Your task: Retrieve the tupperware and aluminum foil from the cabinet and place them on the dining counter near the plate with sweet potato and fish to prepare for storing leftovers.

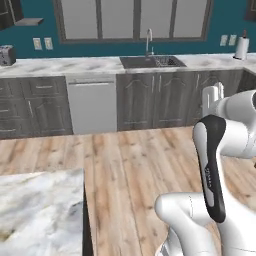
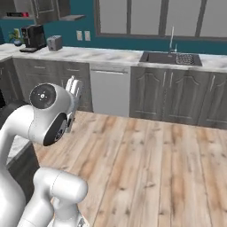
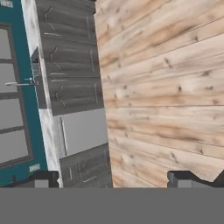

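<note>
My gripper (image 3: 113, 179) is open, with its two dark fingertips (image 3: 43, 179) wide apart and only wooden floor and grey base units between them. It hangs in mid-air over the floor (image 1: 212, 97), rolled sideways, also seen from the right (image 2: 73, 91). The cabinet (image 2: 44, 9) hangs on the teal wall at the far left, its grey shelf board (image 1: 27, 21) jutting out. A slim dark box with a red end, the aluminum foil (image 2: 17, 14), lies inside it. A corner of the dining counter (image 1: 40, 210) shows at the lower left. The tupperware, plate, sweet potato and fish are out of view.
Along the far wall runs a marble worktop (image 1: 75, 65) with a sink (image 1: 152, 61), a toaster (image 1: 6, 55), a coffee machine (image 2: 32, 37) and a paper towel roll (image 1: 242, 48). Grey base units and a dishwasher (image 1: 91, 106) stand below. Wooden floor (image 2: 146, 168) lies between.
</note>
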